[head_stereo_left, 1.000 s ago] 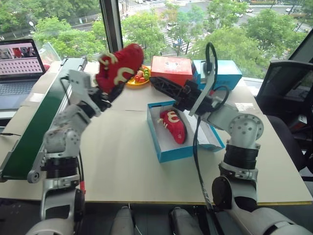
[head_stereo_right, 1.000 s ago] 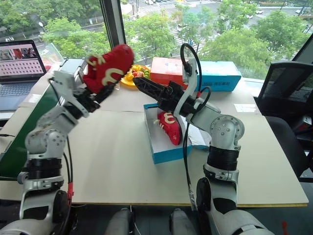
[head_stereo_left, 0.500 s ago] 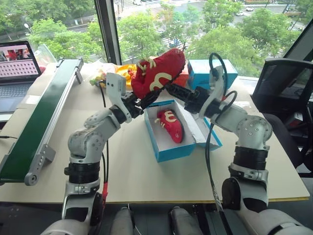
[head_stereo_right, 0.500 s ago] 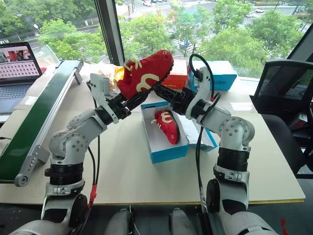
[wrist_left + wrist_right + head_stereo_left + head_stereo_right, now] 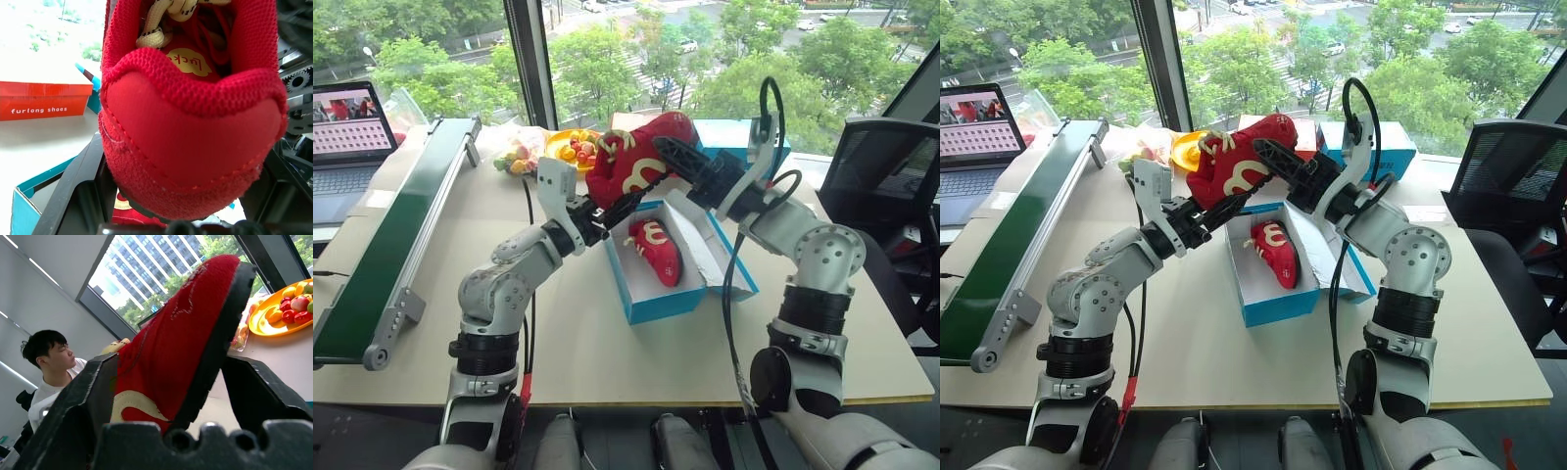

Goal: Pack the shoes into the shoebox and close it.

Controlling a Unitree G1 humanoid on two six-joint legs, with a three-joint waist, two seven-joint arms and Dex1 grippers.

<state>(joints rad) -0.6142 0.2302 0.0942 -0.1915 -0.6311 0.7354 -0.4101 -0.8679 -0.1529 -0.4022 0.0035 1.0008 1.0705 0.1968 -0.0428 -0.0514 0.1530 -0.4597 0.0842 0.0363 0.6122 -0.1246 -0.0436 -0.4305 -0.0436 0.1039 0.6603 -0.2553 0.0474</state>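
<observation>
Two red shoes (image 5: 636, 162) (image 5: 656, 251), three boxes (image 5: 666, 257) (image 5: 1300, 137) (image 5: 736, 137), one fruit plate (image 5: 573, 150), one laptop (image 5: 347, 122), one conveyor (image 5: 401, 220).

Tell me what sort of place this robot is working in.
Probably an upper-floor office or lab set up for robot trials. A big window looks down on trees and a street, an open laptop and a green conveyor sit on the table, and a black office chair stands alongside.

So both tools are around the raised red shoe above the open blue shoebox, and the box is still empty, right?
Not quite: the shoebox is not empty. The left eye view shows one red shoe already lying inside it. The rest holds: the left tool and right tool are both around the raised shoe above the open box.
</observation>
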